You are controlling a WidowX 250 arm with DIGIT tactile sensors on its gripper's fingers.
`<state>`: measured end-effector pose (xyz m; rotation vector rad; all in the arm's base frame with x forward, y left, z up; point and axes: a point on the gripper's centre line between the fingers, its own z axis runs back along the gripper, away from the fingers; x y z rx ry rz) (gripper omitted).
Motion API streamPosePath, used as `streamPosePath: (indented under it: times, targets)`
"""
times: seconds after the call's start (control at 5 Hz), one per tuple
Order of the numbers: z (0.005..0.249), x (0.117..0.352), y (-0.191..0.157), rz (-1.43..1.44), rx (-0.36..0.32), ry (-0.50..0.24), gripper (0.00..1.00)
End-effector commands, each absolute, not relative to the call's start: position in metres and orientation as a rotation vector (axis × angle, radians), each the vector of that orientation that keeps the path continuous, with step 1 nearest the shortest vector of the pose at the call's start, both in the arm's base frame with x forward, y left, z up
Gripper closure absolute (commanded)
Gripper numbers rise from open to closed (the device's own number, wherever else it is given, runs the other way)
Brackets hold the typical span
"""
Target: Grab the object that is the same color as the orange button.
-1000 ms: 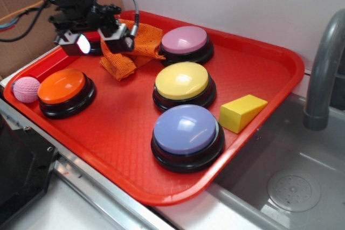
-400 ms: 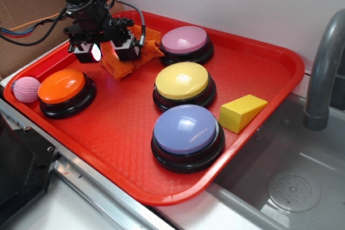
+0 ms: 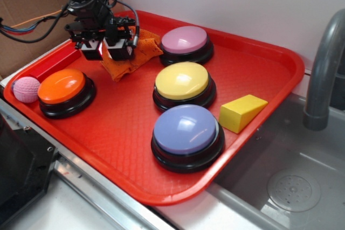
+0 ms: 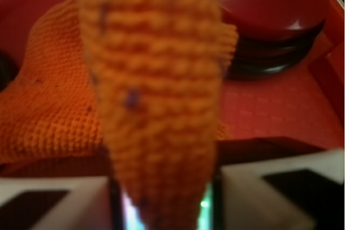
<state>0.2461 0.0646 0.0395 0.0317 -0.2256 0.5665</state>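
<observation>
Red tray (image 3: 259,106) holds yellow wedge (image 3: 242,112) and pink ball (image 3: 26,89).

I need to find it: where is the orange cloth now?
In the exterior view the orange cloth lies at the tray's far left, between the pink button and the gripper, whose jaws pinch a fold.

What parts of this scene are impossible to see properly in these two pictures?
- Red button: in the wrist view the top edge and the cloth cut it off; in the exterior view the gripper hides it.
- Cloth fold: blurred in the wrist view, too close to the lens.
- Faucet: cut off by the exterior view's right edge.
- Cloth's far side: hidden behind the gripper, exterior view.
</observation>
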Motion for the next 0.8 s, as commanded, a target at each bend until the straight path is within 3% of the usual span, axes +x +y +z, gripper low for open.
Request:
streamPosePath:
  times: [0.0, 0.2, 0.4, 0.6]
  targets:
    - [0.086, 0.253, 0.046, 0.293, -0.001, -0.030, 1.00]
    - [0.119, 0.235, 0.022, 0.187, -0.004, 0.026, 1.00]
    - [0.148, 0.208, 0.017, 0.123, -0.070, 0.058, 1.00]
    - [0.168, 0.185, 0.012, 0.081, -0.105, 0.037, 1.00]
